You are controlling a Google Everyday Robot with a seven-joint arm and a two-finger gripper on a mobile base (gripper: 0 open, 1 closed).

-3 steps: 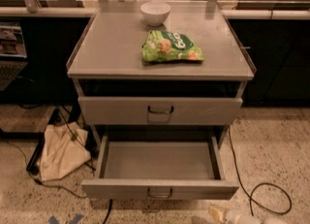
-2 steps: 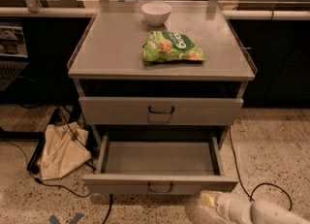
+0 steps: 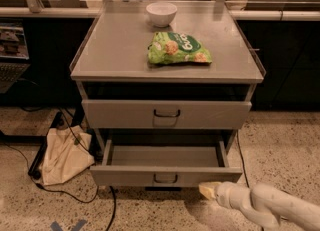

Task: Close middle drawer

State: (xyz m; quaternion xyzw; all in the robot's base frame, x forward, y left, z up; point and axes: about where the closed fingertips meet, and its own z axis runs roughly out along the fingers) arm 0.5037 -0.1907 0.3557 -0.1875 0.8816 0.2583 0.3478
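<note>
The middle drawer (image 3: pixel 166 176) is a shallow grey drawer with a low front panel and a small dark wire handle (image 3: pixel 165 179). It stands partly pulled out of the grey cabinet (image 3: pixel 125 45), and its inside looks empty. My gripper (image 3: pixel 209 190) comes in from the bottom right on a pale arm (image 3: pixel 270 206). Its tip is just below the right part of the drawer's front panel, at or very near its lower edge.
A taller drawer front (image 3: pixel 166 113) sits above the open one, nearly flush. A white bowl (image 3: pixel 161 13) and a green snack bag (image 3: pixel 178 48) lie on the cabinet top. A beige cloth bag (image 3: pixel 63 156) and black cables (image 3: pixel 111 206) lie on the floor at left.
My arm has come in from the bottom right and reached the drawer's front. The middle drawer has slid partway into the cabinet.
</note>
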